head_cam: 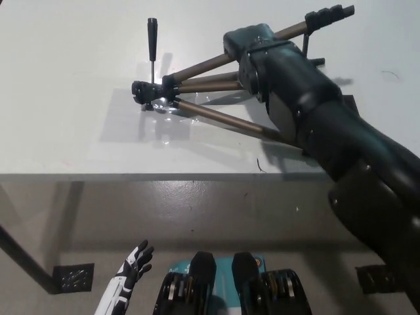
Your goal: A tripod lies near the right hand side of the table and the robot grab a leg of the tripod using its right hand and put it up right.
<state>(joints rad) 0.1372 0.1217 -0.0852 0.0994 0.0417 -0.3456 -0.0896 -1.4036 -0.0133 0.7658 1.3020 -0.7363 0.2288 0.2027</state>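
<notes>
The tripod (197, 88) is lying on its side on the white tabletop (72, 105), toward the right half, with its three brown legs fanning out to the right and its black head pointing left. A thin black pan handle (152, 41) is sticking up from the head toward the far edge. The right robot hand (246, 46) is reaching in from the lower right, and it is sitting directly over the upper leg, roughly midway along it, covering the leg there; it is clamped on the leg. The black foot of that leg (331, 14) is showing beyond the arm. The left robot hand (134, 262) is hanging below the tabletop edge at lower left, fingers spread apart, holding nothing.
</notes>
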